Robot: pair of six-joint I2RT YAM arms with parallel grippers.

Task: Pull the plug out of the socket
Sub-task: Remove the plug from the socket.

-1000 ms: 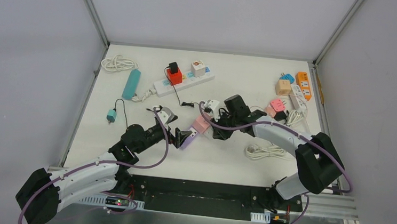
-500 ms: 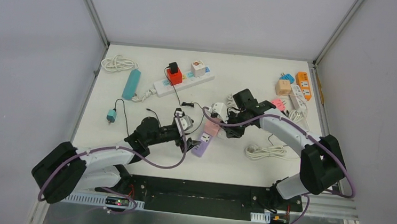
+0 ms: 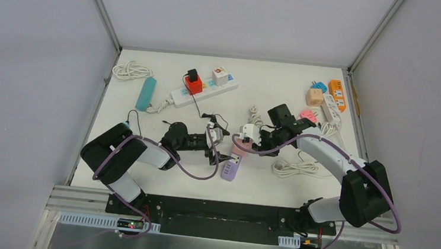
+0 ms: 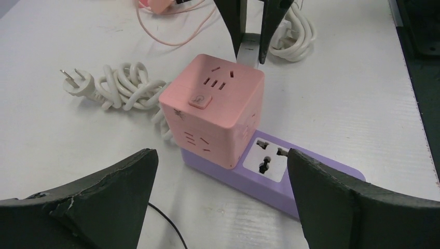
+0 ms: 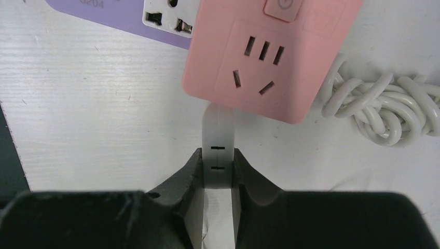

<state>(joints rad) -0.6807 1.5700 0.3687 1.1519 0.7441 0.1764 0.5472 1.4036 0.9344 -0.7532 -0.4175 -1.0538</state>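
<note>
Noticed the purple strip (image 3: 231,168) dragged right and closer to the front edge of the table (image 3: 280,87) than a second ago, both arms along with it.
Found the pink cube (image 4: 212,106) seated on the strip's end, white plug (image 5: 218,129) stuck in its side and pinched tight in the right gripper (image 5: 218,158); caught the left gripper (image 4: 220,155) spread wide either side of cube and strip.

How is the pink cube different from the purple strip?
The pink cube is blocky and tall; the purple strip is long and flat. The cube sits on the strip; the strip lies on the table. The cube has a pink button on top; the strip shows a white socket face. The right gripper pinches a white plug at the cube's side, not the strip's. Both have plug holes.
</note>
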